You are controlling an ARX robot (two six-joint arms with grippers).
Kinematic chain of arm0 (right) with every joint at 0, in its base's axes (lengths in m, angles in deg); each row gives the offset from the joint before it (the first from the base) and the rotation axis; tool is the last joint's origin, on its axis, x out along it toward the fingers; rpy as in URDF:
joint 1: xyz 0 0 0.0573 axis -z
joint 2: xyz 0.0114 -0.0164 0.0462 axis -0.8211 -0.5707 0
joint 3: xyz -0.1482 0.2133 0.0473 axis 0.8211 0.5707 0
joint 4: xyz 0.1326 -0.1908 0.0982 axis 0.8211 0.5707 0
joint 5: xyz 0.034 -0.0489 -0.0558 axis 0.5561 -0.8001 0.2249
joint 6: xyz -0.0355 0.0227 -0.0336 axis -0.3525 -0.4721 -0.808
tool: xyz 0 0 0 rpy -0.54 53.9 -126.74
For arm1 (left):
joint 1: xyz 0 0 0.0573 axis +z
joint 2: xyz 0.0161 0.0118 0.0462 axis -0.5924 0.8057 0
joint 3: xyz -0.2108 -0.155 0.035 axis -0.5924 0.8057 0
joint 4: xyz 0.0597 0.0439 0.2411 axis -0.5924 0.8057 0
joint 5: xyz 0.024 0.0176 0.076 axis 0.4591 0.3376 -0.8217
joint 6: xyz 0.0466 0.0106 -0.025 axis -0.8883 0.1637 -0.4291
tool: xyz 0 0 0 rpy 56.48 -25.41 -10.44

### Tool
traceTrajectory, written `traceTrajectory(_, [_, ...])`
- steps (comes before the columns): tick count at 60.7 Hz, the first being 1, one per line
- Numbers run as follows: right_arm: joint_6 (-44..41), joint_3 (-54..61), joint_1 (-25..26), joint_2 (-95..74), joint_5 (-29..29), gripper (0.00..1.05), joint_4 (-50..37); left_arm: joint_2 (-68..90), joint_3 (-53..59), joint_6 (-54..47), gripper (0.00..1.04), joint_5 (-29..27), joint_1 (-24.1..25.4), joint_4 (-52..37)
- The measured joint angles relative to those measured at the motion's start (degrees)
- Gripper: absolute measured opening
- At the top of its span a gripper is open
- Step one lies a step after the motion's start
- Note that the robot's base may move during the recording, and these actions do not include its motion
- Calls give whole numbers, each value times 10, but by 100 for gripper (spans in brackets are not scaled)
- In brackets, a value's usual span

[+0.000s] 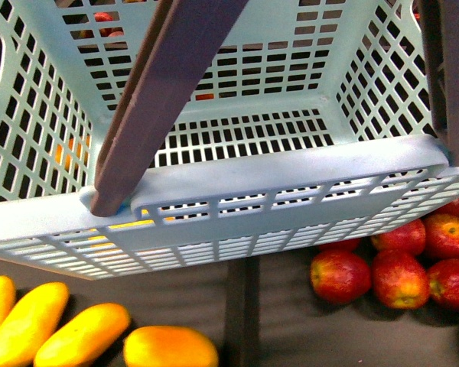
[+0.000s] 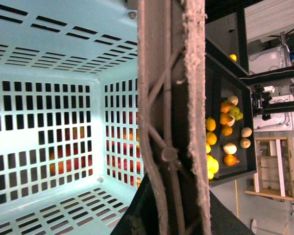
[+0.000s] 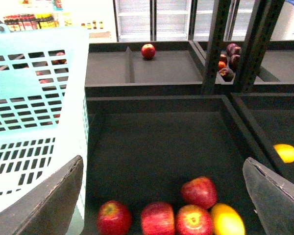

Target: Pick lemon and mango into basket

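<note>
Right gripper: wide — empty.
Left gripper: holding basket by handle.
Risk: basket overhangs apples, 4 o'clock — collision on descent.

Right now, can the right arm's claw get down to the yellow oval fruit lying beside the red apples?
Probably yes. The right claw is open above the dark tray, and nothing covers the smooth yellow oval fruit. A round red apple close beside it may crowd one finger.
</note>
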Motion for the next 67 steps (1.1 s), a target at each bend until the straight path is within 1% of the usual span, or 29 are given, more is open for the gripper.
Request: traceTrajectory(67, [0, 1, 1, 0, 0, 96, 0, 0, 0, 0, 5, -3, -2, 0])
